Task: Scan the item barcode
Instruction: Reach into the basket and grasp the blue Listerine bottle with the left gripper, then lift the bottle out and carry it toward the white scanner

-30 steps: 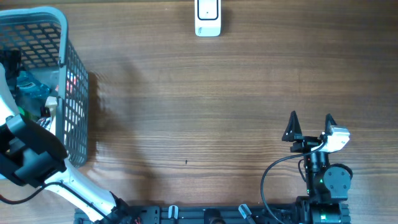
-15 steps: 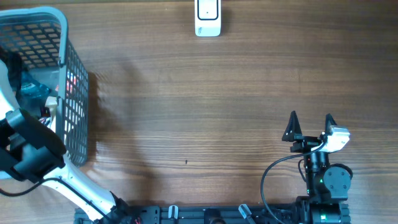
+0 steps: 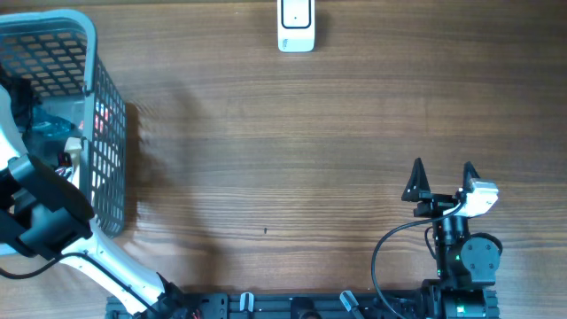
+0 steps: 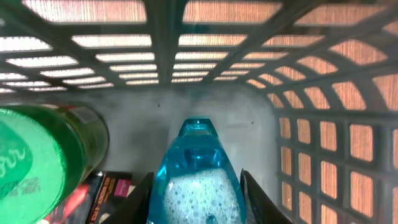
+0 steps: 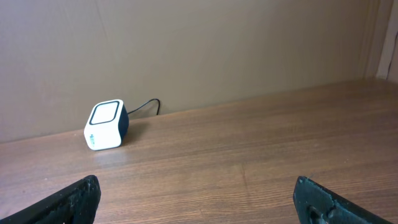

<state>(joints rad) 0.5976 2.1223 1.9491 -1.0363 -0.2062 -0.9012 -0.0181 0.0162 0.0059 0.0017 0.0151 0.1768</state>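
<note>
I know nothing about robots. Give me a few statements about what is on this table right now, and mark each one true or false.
1. The right gripper stands open and holds nothing. True.
2. The barcode scanner lies inside the basket. False: it stands on the table at the far edge, well apart from the basket.
3. The left gripper is inside the basket with a finger on each side of a blue bottle. True.
4. A red-lidded container sits beside the bottle. False: it is a green-lidded container.

The left arm (image 3: 111, 264) is a white tube with a boxy black link (image 3: 40, 213). The right arm (image 3: 467, 257) is black, with pointed black fingers (image 3: 414, 182), a white block (image 3: 481, 197) (small, at the wrist) and a looping black cable (image 3: 387, 241).
</note>
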